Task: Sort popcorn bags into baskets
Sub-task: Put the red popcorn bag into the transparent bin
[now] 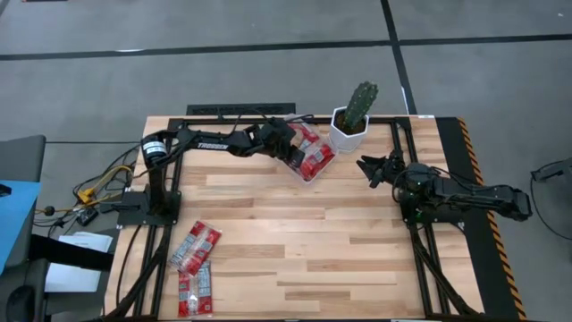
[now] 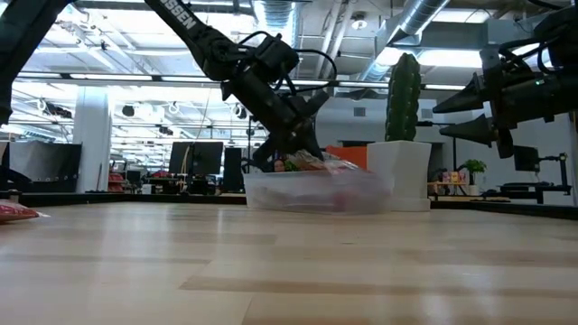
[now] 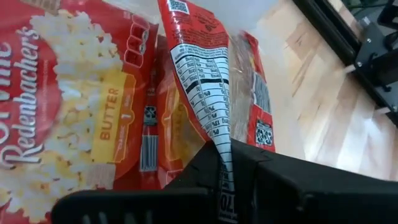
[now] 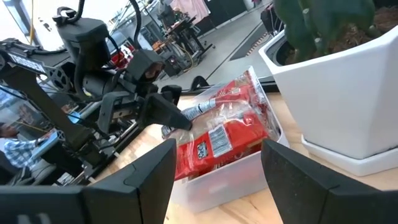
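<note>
The clear tub (image 1: 315,166) stands near the table's far edge, next to the white cactus pot. Several red popcorn bags (image 4: 217,142) lie in it. My left gripper (image 1: 288,146) reaches over the tub's left end and is shut on one more bag (image 3: 198,68), which shows its nutrition panel. My right gripper (image 1: 369,167) hovers open to the right of the tub, pointing at it, and touches nothing. Two more bags (image 1: 196,247) lie flat near the table's near left corner. My left gripper pinches one end of the bag (image 3: 223,167) between its two fingers, coming slanting down from the table's left. In the right wrist view the silvery-white end (image 4: 200,110) sits at the fingers. The bag reaches out, tilted, over the bags in the tub.
The white faceted pot (image 1: 347,134) with a tall green cactus (image 1: 361,103) stands just right of the tub, on the far side. A black frame rail (image 1: 420,259) runs along the table's right side. Bare wood (image 1: 304,250) fills the table's middle and near part.
</note>
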